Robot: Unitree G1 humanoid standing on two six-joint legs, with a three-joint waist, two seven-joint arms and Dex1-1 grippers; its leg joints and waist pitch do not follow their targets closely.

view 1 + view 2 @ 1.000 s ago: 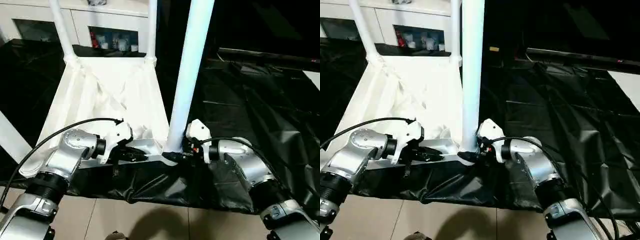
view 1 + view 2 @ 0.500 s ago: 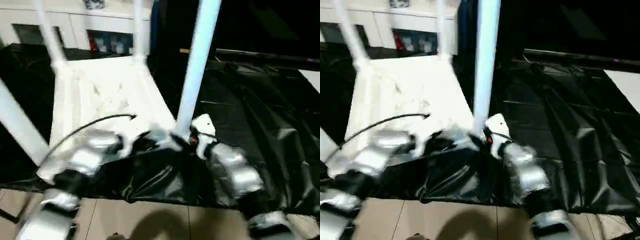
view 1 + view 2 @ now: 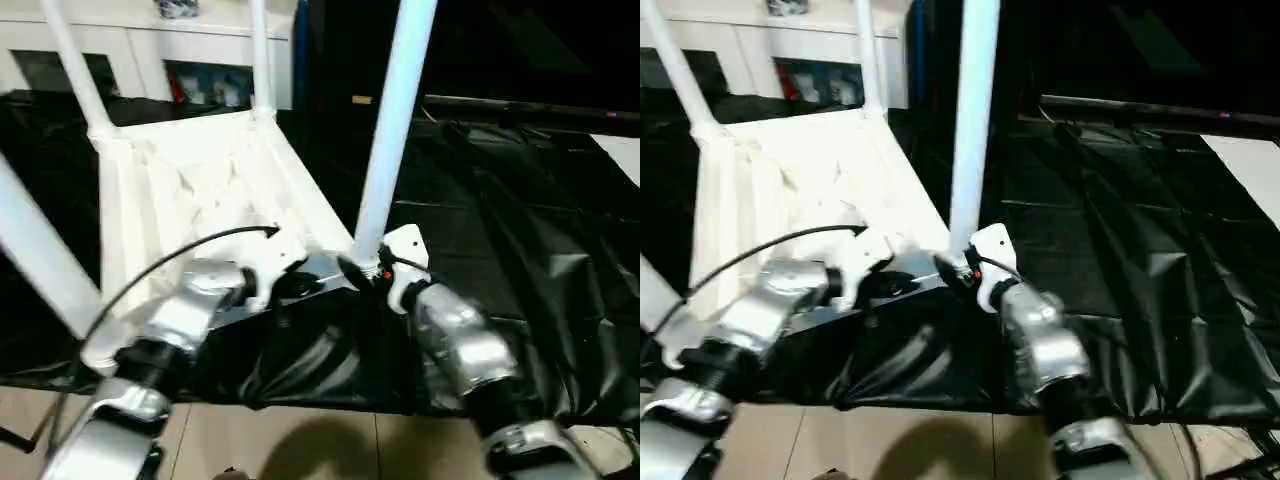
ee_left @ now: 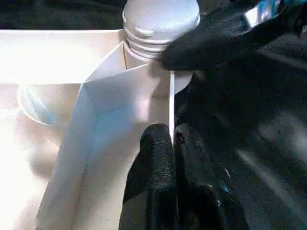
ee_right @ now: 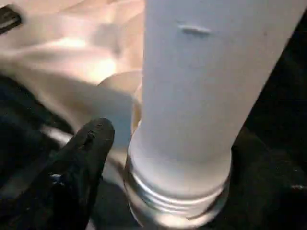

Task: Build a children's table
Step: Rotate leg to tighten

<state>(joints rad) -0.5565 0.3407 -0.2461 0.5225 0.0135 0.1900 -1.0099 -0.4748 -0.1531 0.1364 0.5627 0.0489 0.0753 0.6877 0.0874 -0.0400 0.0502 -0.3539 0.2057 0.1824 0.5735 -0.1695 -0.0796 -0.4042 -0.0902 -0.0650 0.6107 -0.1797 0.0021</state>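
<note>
- Children's table (image 3: pixel 200 180) is lying upside down on the black-covered surface (image 3: pixel 520 220), with its white legs standing upward; the leg tops are getting cut off by the picture edge.
- Near leg (image 3: pixel 392 130) is sitting in the corner socket (image 4: pixel 160 21), where screw threads are showing at its base.
- Left end effector (image 4: pixel 165 143) is clenching on the thin white rim of the tabletop, close to that socket.
- Right end effector (image 3: pixel 362 272) is staying beside the base of the near leg; one black finger (image 5: pixel 81 158) is showing apart from the leg, and the jaws are standing partly open.
- No writing is readable; the cabinet (image 3: pixel 200 60) behind is looking blurred.
</note>
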